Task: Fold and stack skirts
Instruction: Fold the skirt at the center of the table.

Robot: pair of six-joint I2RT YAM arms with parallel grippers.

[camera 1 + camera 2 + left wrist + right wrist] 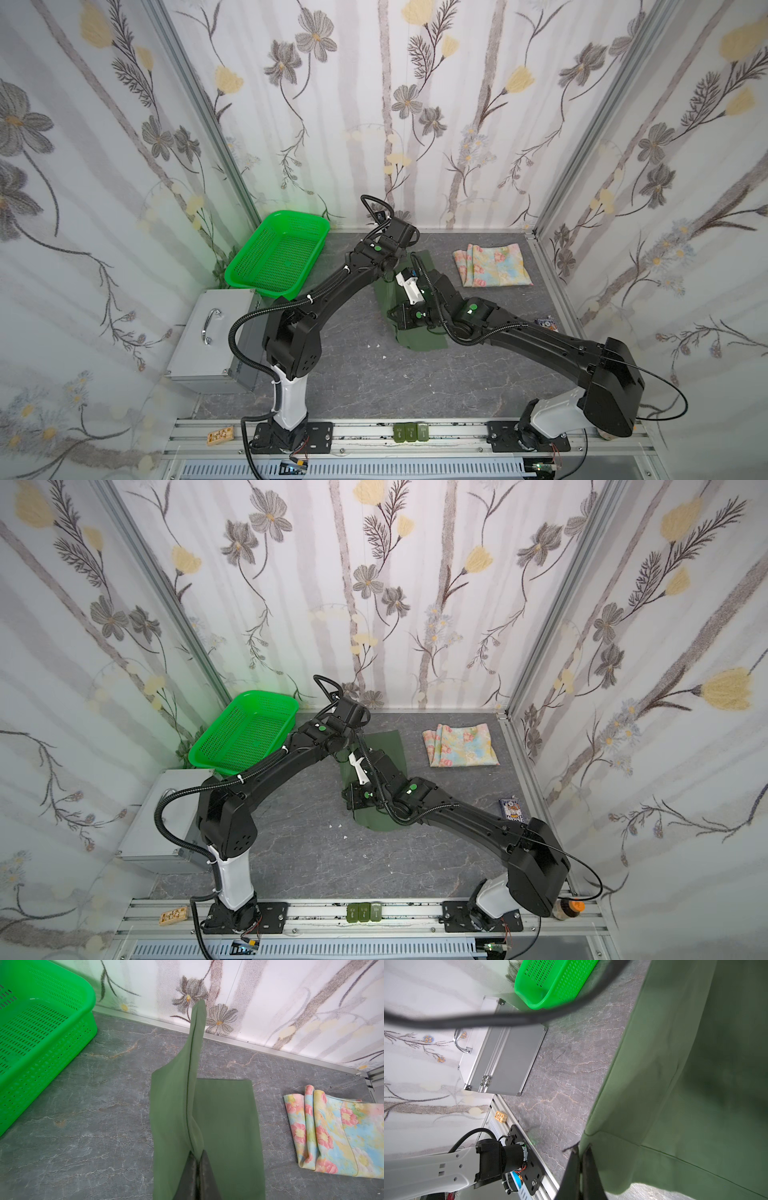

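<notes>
Two skirts were on the grey stone-patterned table [374,386], well apart from each other. The dark green skirt [424,340] lay mid-table beneath both wrists in both top views, partly flat and partly lifted. The left gripper [197,1153] had its fingers pressed together on a seamed fold of this skirt [224,1122]; the left wrist view showed that fold rising in a narrow upright ridge above the flat layer on the table. The right gripper [581,1149] was likewise clamped on the green cloth [695,1084], at a hemmed corner held off the surface, with the cloth hanging in broad soft folds beside it. The floral skirt [492,266] lay folded in layers toward the far right of the table, near the right wall, touched by neither arm. The bright green mesh basket [245,249] sat tilted at the far left corner, holding no garment. The metal case [208,345] with a chrome handle lay along the left wall, just in front of the basket.
</notes>
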